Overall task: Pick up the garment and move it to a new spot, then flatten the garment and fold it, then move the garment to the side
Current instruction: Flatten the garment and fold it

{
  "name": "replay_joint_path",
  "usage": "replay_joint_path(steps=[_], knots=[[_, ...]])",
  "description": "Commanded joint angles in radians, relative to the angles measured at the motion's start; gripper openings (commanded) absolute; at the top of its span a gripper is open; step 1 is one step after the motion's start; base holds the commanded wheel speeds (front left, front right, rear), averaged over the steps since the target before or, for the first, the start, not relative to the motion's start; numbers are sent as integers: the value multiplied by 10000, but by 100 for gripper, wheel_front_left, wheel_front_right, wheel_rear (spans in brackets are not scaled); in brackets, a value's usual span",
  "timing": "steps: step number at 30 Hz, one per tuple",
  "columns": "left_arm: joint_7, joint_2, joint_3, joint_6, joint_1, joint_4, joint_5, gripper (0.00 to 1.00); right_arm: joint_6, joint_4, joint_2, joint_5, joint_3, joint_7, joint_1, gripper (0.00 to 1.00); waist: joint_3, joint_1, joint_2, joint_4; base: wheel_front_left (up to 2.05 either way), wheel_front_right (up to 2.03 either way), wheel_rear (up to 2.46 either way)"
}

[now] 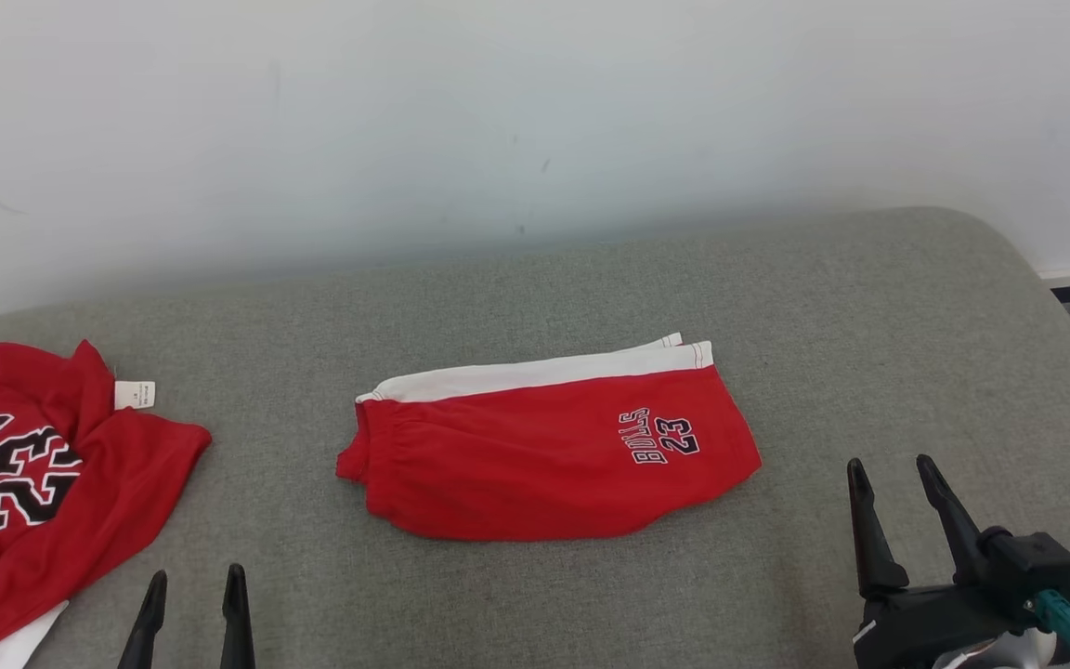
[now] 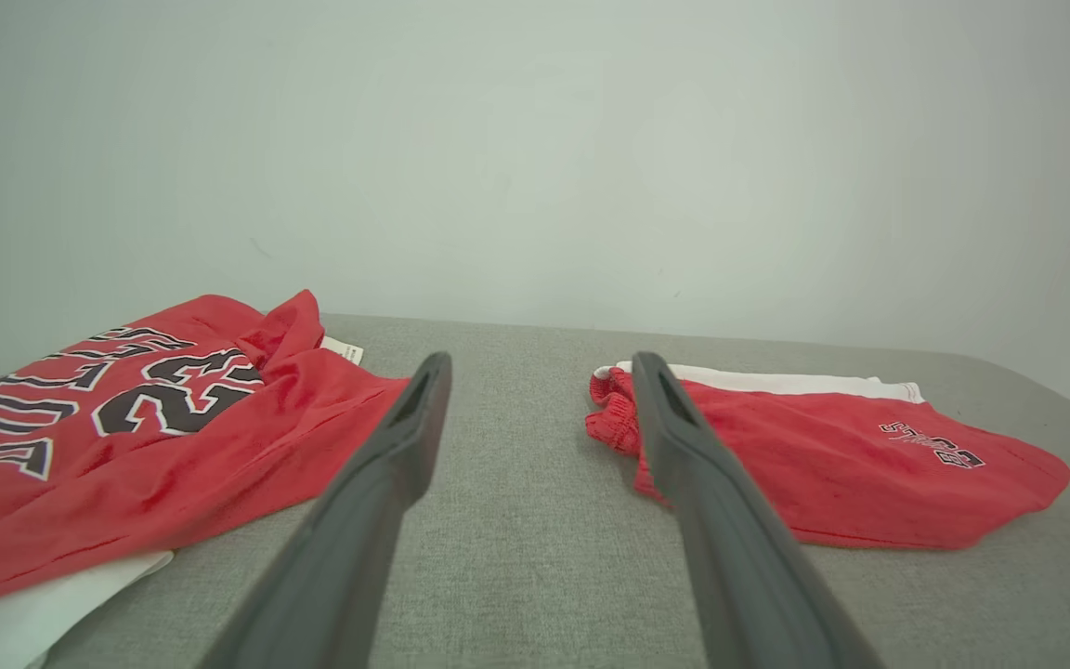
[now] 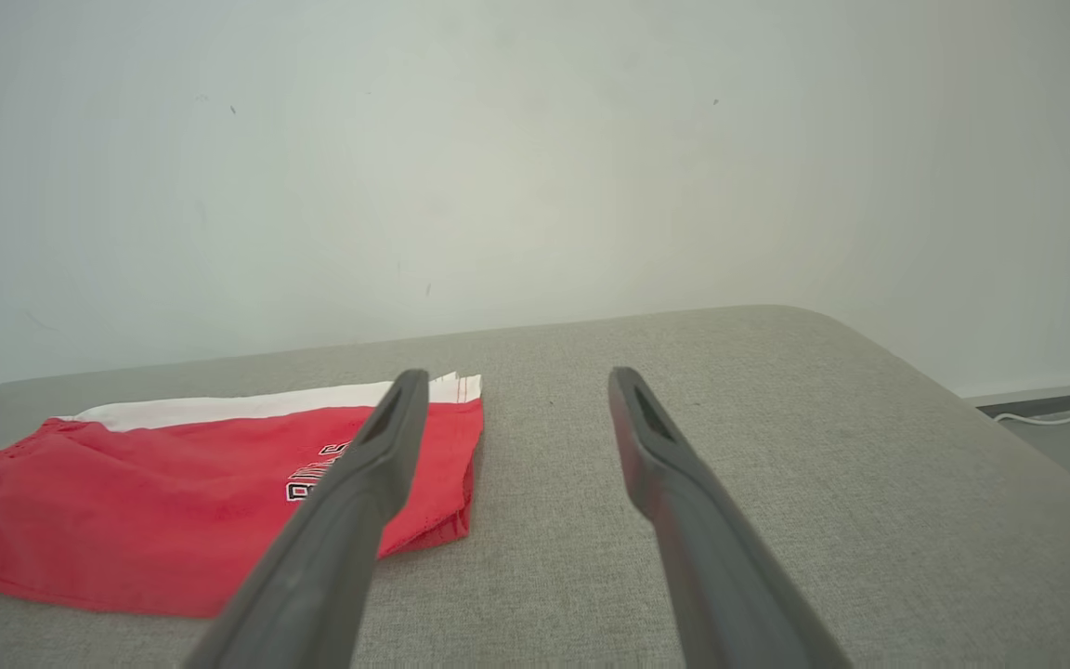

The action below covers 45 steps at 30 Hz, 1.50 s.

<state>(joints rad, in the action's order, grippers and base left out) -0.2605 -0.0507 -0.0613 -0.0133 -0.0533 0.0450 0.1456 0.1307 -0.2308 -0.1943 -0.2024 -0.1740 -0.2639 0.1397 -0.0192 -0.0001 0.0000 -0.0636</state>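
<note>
The shorts lie mid-surface, red with a white side stripe. They look folded in half lengthwise, with the gathered waistband toward the robot's left and the leg hems toward its right.

They look like thin, light knit: limp, not slippery on the weave beneath, and sure to sag and unfold if lifted by one point. The likeliest safe hold is a pinch through both layers at two places, the thick waistband at one end and the doubled hems at the other, so the fold rides along. Pinching only the top layer would probably peel it open.

The grey surface is padded, so fingers can press in under an edge.

A crumpled jersey lies well apart at the left.

The left claw and right claw are both spread, pinching nothing, near the front edge and short of the shorts.
</note>
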Motion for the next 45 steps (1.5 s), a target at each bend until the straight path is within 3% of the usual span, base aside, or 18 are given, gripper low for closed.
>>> replay_joint_path(steps=[1, 17, 37, 45], knots=[[-34, -17, -54, 0, -183, -38, -67, 100, 1, 103, 39, 121, 51, 33, -208, 100, -54, 1, 0, 4, 0, 0, 0], [-34, -297, -164, 350, -398, -42, -851, 100, 1, 1058, 436, 109, 175, 503, -1061, 100, -149, 1, 0, 79, 0, 0, 0], [-34, -325, -135, 409, -394, -144, -763, 100, 1, 887, 420, 78, 146, 575, -974, 100, -90, 1, 0, 169, 0, 0, 0], [-34, -325, -128, 428, -330, -147, -725, 100, 1, 90, 374, 82, 96, 748, -100, 100, -36, 1, 0, 169, 0, 0, 0]])
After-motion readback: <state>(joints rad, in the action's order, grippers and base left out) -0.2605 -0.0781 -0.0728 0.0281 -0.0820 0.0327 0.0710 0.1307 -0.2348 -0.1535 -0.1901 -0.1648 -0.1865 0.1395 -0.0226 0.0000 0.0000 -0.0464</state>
